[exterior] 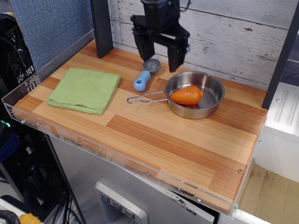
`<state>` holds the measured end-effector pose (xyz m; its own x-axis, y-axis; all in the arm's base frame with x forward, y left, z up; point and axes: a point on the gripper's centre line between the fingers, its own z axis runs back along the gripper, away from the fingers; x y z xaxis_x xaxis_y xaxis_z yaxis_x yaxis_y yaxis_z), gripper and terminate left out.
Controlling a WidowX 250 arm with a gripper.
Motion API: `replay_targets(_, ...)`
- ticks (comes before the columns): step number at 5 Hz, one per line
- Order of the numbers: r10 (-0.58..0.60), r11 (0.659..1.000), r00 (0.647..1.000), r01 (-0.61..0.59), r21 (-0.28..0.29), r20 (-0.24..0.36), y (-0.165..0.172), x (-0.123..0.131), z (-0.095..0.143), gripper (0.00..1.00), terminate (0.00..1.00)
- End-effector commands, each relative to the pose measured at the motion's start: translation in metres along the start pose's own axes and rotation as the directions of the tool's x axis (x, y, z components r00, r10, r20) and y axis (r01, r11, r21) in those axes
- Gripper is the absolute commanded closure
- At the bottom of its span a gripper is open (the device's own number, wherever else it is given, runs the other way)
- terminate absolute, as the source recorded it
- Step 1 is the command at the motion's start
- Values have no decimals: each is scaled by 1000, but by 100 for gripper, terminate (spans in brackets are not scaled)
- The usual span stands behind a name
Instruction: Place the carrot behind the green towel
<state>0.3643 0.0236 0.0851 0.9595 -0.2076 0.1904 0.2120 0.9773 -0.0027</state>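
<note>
While its two black fingers stand apart with nothing between them, the gripper (160, 50) hangs at the upper centre of the frame, above the back edge of the wooden table (154, 135) and just up-left of the steel pan (195, 94). That spread looks readied for a grasp, not for carrying.

Below the gripper lies the blue-handled scoop (145, 74), its grey bowl toward the wall, close to the fingertips but apparently not touched.

Right of centre, the carrot (186, 95) rests on its side inside the pan's bowl, pointed tip toward the left, near where the wire handle joins the rim. Reaching it likely calls for coming down inside that rim.

Far to the left lies the green towel (85, 88), folded flat; the bare wood between it and the dark post (101, 28) seems the intended spot.
</note>
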Motion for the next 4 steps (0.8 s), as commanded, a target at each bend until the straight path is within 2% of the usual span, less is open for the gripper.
replay_targets(1,-188,981,982,187,-52,-14,-27,11,-19,0,0)
replay_targets(3,-256,963,964,249,-100,-68,-47,17,-48,0,0)
replay_targets(4,-267,961,960,259,-99,-78,-50,16,-53,0,0)
